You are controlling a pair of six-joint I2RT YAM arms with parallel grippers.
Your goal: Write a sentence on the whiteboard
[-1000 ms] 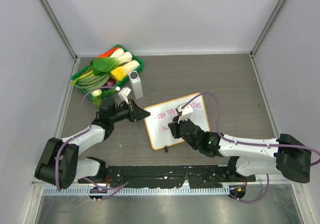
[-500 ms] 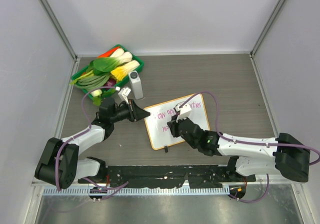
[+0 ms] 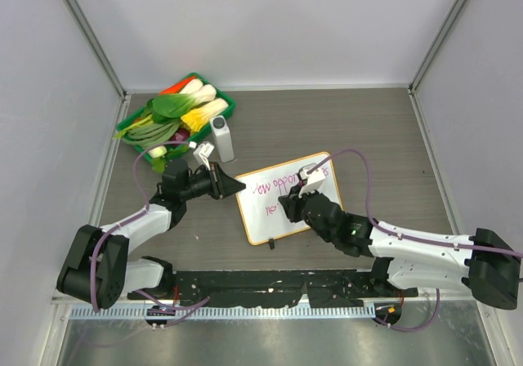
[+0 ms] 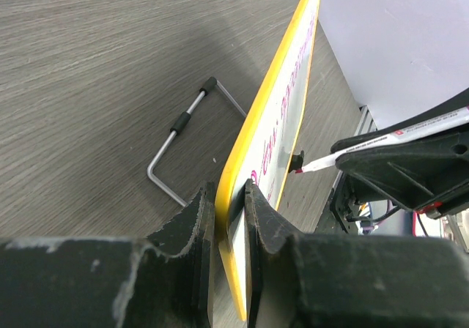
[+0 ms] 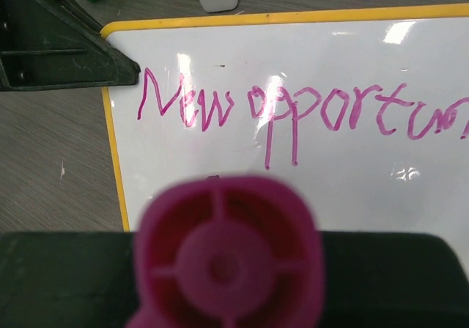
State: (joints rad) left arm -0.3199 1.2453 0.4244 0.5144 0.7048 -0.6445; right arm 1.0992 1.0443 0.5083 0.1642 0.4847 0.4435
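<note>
- Step in hand, as I read it: mid-writing, on the second line.
- whiteboard (image 3: 260, 219) sits on the bench (image 3: 368, 129) in front of the arms, turned at an angle, with its left corner towards the left arm.
- Can't tell whether it lies flat or is tipped up off the bench.
- left tool (image 3: 235, 186) is pinching the board's left edge. In the left wrist view both fingers (image 4: 199, 214) clamp the yellow frame, one on each face.
- right tool (image 3: 298, 205) is closed on a marker (image 3: 309, 174) over the middle of the board. The right wrist view looks down the magenta cap end.
- In the left wrist view the marker's tip looks to be on, or just off, the white face. Contact isn't certain.
- sentence (image 5: 293, 112): the top line reads "New opportun…" and runs out of that view at the right.
- From above, a short start of a second line shows under "New". The right arm hides the rest.
- Judgement: top line about done, second line barely begun, so roughly half to go.
- Next move calls for light, steady tip pressure and small sideways strokes to the right, below the top line.
- The left clamp has to hold so the board doesn't slide or pivot under the pen.
- Risks: too much push skids the board; the arm may smear wet ink.
- A wire stand (image 4: 183, 145) lies on the bench behind the board, away from the writing.
</note>
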